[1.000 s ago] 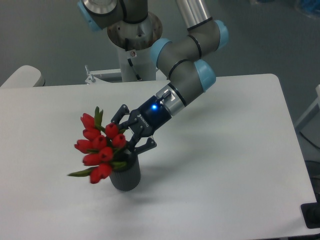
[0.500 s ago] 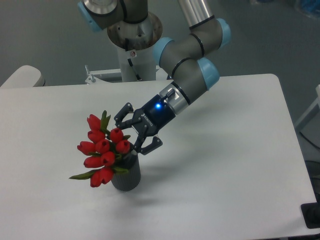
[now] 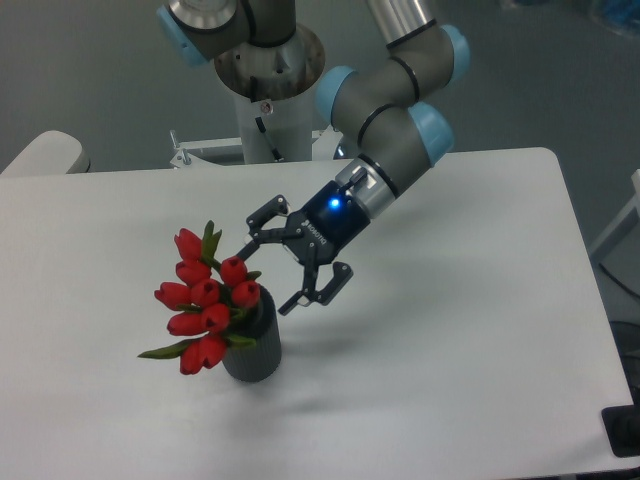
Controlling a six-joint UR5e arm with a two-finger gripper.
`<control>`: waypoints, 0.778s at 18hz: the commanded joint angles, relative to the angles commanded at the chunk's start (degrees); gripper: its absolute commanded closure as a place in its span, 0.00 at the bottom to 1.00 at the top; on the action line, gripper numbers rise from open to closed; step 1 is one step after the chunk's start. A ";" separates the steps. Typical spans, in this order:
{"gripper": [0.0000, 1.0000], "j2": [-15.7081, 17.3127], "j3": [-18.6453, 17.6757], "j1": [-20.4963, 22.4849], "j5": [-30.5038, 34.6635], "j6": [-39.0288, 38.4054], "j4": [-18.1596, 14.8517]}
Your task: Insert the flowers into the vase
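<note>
While the flowers (image 3: 208,300) sit with their stems in the vase (image 3: 253,348), leaning out to its left, your claw (image 3: 278,269) hangs just to their right with its fingers spread and nothing between them. You see the vase standing upright on the white tabletop (image 3: 450,330), toward the near left.

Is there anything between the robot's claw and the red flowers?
Nothing: the camera view shows only bare table between the open end effector and the flowers.

Red flowers (image 3: 205,302) with green leaves, dark grey vase (image 3: 254,350), white table (image 3: 450,330)
</note>
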 joint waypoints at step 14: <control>0.00 -0.43 14.41 6.69 28.19 -1.40 -1.23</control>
